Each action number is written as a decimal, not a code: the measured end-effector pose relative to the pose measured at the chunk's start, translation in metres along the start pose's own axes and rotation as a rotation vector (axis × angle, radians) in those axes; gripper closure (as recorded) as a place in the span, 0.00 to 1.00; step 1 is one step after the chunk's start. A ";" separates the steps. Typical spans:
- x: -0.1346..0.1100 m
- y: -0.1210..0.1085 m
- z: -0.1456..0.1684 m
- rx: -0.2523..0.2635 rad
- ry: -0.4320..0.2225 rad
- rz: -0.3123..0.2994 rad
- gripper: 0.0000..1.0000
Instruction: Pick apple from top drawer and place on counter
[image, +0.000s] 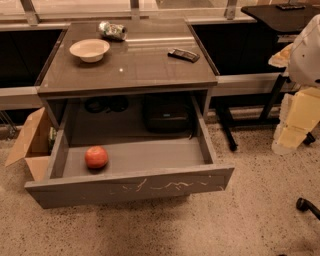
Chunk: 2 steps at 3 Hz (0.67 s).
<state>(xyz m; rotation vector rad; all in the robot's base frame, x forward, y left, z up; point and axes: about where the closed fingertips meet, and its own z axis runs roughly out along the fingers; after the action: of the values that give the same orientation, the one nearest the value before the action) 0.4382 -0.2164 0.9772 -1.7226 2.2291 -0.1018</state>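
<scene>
The apple (96, 157), small, round and red-orange, lies on the floor of the top drawer (135, 187), towards its left side. The drawer is pulled fully out, and its scuffed front panel shows pale scratches. The counter (140, 65) is the glossy brown-grey top of the grey cabinet, above and behind the drawer. My gripper (295, 125), pale yellow under a white arm segment (306, 50), hangs at the right edge of the view. It is well right of the drawer, away from the apple, and holds nothing that I can see.
On the counter stand a cream bowl (89, 49), a crushed silver can (112, 30) and a black remote-like device (183, 54). A brown cardboard box (30, 142) sits left of the drawer. A black desk (280, 17) and its legs stand at the right. A chair caster (306, 204) is at the lower right.
</scene>
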 end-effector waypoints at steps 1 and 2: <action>0.000 0.000 0.000 0.000 0.000 0.000 0.00; -0.017 -0.004 0.017 -0.009 -0.084 -0.006 0.00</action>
<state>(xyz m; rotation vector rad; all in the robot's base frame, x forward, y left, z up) 0.4511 -0.1993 0.9655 -1.7065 2.1672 -0.0214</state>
